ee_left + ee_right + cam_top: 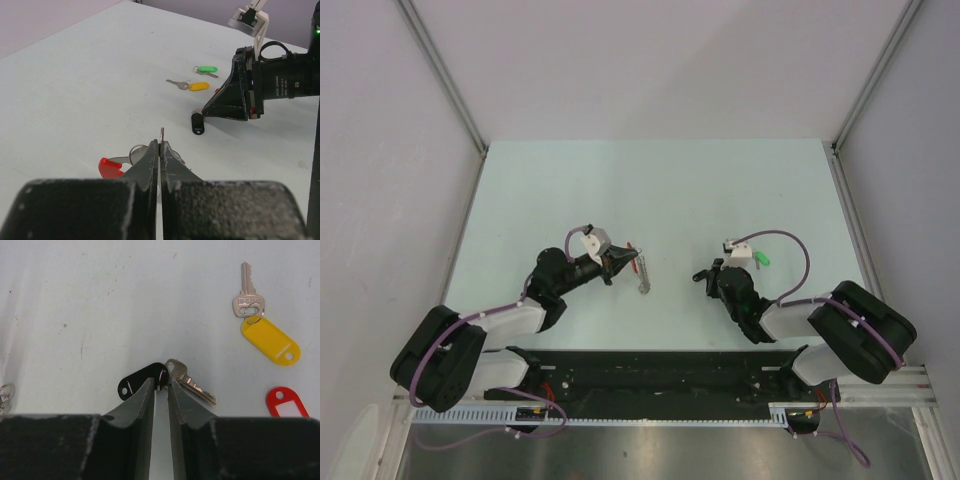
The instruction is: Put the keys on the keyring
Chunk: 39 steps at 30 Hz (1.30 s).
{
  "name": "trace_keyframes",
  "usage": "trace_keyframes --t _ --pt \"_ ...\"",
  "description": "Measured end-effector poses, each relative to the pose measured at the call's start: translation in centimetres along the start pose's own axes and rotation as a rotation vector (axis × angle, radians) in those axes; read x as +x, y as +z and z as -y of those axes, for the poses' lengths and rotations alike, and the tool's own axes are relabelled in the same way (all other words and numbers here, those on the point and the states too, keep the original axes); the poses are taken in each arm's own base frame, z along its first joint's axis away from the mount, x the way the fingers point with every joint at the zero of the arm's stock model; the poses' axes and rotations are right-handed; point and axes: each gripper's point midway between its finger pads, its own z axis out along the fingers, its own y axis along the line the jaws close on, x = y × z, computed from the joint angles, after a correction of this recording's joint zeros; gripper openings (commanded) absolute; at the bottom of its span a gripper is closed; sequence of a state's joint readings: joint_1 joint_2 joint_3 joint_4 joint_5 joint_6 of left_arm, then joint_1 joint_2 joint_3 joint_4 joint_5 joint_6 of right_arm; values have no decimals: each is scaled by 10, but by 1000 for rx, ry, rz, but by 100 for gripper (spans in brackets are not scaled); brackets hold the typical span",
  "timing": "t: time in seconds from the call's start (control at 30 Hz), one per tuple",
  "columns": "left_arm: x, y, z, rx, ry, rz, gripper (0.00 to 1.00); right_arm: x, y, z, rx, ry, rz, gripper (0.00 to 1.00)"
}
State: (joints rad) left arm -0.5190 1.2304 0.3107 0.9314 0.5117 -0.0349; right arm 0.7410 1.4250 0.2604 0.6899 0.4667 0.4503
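My left gripper [625, 262] [161, 143] is shut on a thin metal ring of the keyring [642, 274]. The keyring's red arc [109, 167] and silver rings show just beyond the left jaw. My right gripper [704, 276] [161, 383] is down at the black key [141, 380], with its jaws nearly closed on the small split ring joining the black tag to the silver blade [192, 385]. The black key also shows in the left wrist view [197, 123]. The yellow key [270, 339] [198, 86], the red key [281, 401] and the green key [206, 69] [761, 259] lie loose on the table.
The pale table [660, 190] is walled at the back and both sides. The right arm's wrist and camera [280, 75] lie low over the table close to the loose keys. The arm bases and a black rail [650, 370] run along the near edge.
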Motion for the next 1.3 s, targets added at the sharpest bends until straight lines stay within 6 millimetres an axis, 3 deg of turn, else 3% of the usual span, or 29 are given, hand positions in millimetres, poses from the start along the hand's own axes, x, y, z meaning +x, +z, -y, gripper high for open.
trace_keyframes --t 0.47,0.73,0.87,1.0,1.3 --pt "0 0 3 15 0 0 0 7 5 2 5 -4 -11 17" --pt "0 0 3 16 0 -1 0 6 6 1 3 -17 -8 0" --pt "0 0 3 16 0 -1 0 4 4 1 0 -32 -9 0" --pt "1 0 4 24 -1 -3 1 -11 -4 -5 -37 -44 10 0" --pt "0 0 13 84 32 -14 0 -76 -32 -43 -227 -162 38 0"
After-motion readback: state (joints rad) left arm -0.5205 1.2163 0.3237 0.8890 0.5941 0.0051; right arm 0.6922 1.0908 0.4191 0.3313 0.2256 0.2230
